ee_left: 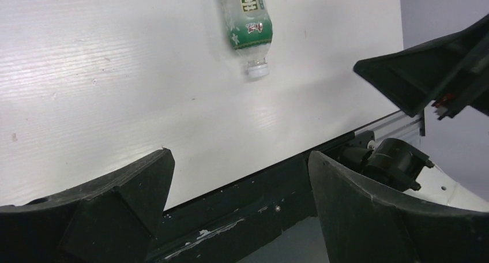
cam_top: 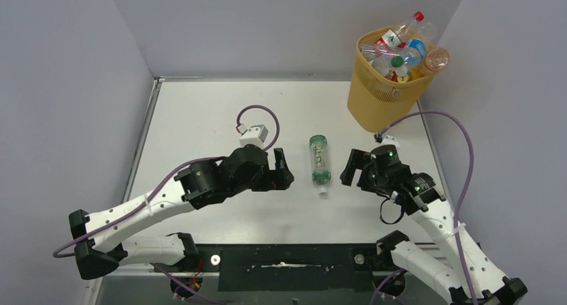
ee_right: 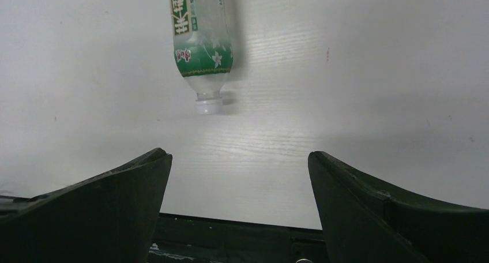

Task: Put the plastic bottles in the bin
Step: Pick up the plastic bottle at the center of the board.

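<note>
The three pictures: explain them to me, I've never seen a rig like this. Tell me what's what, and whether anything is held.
It is a robot: two arms bolted at the near edge of a white table. The overhead picture looks down from above and behind them. The other two come from a camera on each wrist; the dark shapes at the bottom are that arm's own fingers. One green-labelled bottle lies on its side between the left gripper and the right gripper, cap toward the arms. Both grippers are open and hold nothing. The yellow bin at the far right is heaped with other bottles.
</note>
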Action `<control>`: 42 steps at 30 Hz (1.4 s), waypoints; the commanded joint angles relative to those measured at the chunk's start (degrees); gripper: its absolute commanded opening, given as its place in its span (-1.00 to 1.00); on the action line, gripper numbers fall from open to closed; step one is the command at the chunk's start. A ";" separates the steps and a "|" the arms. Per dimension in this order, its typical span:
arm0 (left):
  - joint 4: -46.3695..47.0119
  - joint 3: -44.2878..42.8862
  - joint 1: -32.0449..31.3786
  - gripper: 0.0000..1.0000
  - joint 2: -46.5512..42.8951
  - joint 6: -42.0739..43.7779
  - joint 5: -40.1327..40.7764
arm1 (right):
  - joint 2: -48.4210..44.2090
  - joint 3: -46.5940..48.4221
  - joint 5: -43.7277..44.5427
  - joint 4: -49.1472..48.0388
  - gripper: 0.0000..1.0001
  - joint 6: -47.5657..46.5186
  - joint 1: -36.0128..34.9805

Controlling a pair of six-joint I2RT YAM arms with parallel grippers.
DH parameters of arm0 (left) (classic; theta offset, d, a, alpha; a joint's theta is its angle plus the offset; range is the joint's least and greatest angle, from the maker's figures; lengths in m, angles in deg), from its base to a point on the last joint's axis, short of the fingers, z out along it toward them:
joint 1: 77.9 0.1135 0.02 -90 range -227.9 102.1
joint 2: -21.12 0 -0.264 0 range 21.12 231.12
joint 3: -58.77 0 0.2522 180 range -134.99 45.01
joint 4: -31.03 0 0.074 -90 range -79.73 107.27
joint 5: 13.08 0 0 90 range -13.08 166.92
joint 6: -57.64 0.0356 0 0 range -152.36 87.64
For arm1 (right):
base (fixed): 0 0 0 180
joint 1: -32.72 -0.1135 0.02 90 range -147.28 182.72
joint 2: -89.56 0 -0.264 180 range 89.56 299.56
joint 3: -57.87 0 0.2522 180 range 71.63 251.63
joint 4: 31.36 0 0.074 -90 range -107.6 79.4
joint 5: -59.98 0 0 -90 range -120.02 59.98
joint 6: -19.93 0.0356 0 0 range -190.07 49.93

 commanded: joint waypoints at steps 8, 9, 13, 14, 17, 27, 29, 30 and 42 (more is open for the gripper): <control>0.00 1.02 0.33 0.76 -7.40 -1.27 4.77 | 2.53 -8.81 -5.15 -13.82 0.78 7.32 -5.11; 0.27 1.60 0.34 0.76 -8.10 -1.35 4.83 | 3.28 -9.24 -4.79 -14.84 0.78 8.09 -6.24; 0.48 2.79 0.59 0.76 -10.29 -1.37 4.96 | 8.38 -10.77 -2.65 -19.84 0.73 11.43 -11.56; 0.34 2.87 0.67 0.76 -10.72 -1.30 4.95 | 9.85 -10.81 -1.70 -20.90 0.72 12.31 -12.95; -0.34 2.85 0.86 0.76 -11.62 -1.20 4.72 | 14.51 -10.53 1.02 -23.66 0.66 14.51 -15.73; -1.74 4.41 1.04 0.77 -15.19 -2.15 3.99 | 27.76 -9.06 4.65 -30.49 0.33 17.48 -17.68; -1.83 4.59 1.04 0.77 -15.64 -2.16 3.94 | 30.21 -8.59 4.25 -32.29 0.33 17.77 -17.82; -1.84 4.64 1.04 0.77 -15.87 -2.22 3.90 | 31.33 -8.49 4.06 -33.22 0.33 18.02 -17.98; -1.88 4.80 1.12 0.77 -16.01 -2.03 3.78 | 39.47 -5.89 3.28 -38.31 -0.35 19.95 -19.29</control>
